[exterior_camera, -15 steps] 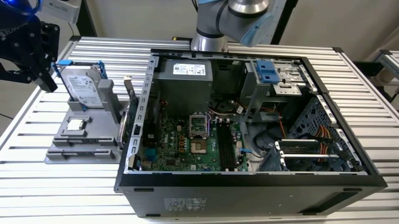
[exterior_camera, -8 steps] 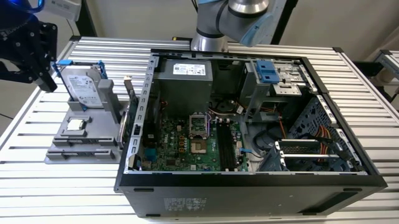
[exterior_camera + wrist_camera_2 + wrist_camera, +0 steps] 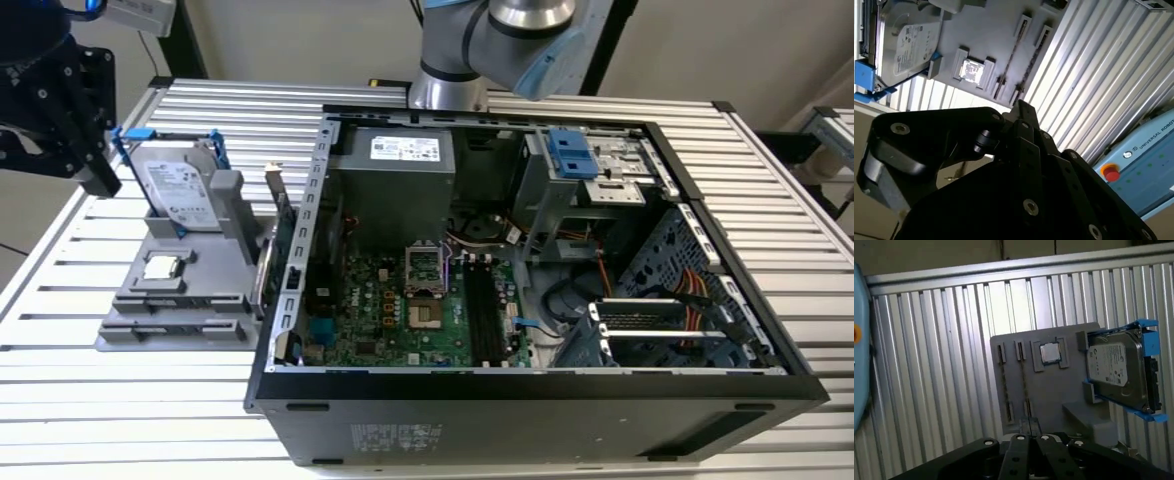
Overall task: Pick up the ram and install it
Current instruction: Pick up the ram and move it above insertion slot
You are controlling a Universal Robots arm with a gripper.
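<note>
Your gripper point(image 3: 96, 178) hangs at the exterior view's left, above the edge of the slatted table point(image 3: 240, 110). It is raised clear of the grey holder point(image 3: 174, 320) that sits there. The gripper is pressed together.

In the first wrist view the gripper point(image 3: 1030, 439) looks toward the holder point(image 3: 1054, 390), and the ram point(image 3: 1024, 384) stands on edge in it. The ram sits in the slot nearer the processor chip point(image 3: 1050, 353) and reads as a thin dark line. The second wrist view shows the ram point(image 3: 1010, 59) the same way, beyond the gripper point(image 3: 1021, 107) and apart from it.

On the chip's other side, a hard drive point(image 3: 178, 187) in a blue frame stands upright in the same holder.

To the exterior view's right of the holder lies the open computer case point(image 3: 534, 395) (side panel off, motherboard point(image 3: 387, 320) facing up). Its long black memory slots point(image 3: 483, 310) run near the board's middle.
</note>
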